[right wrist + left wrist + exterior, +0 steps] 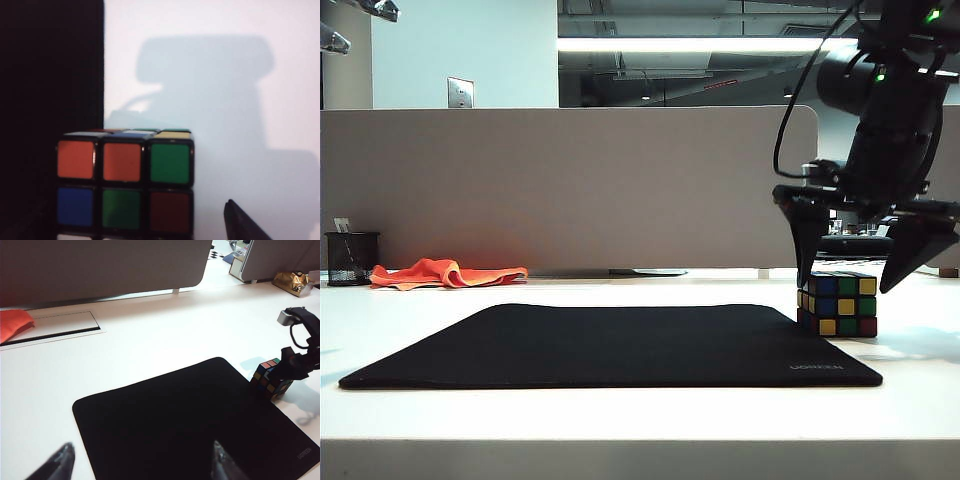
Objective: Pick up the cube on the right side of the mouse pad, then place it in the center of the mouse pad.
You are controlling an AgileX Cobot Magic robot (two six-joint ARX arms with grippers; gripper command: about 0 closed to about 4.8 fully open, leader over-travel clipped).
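The cube (838, 303) stands on the white table just off the right edge of the black mouse pad (620, 345). My right gripper (848, 287) is open and hangs over the cube, one finger down on each side, neither touching it. In the right wrist view the cube (125, 180) fills the space between the jaws, beside the mouse pad (50, 60); only one fingertip (240, 225) shows. My left gripper (141, 447) is open and empty above the near part of the mouse pad (190, 410). From there the cube (267, 377) and the right gripper (295, 365) show far off.
An orange cloth (445, 272) and a black mesh pen holder (350, 258) lie at the back left. A grey partition (570, 180) closes off the back of the table. A cable slot (50, 330) runs near the partition. A gold object (292, 280) sits far behind.
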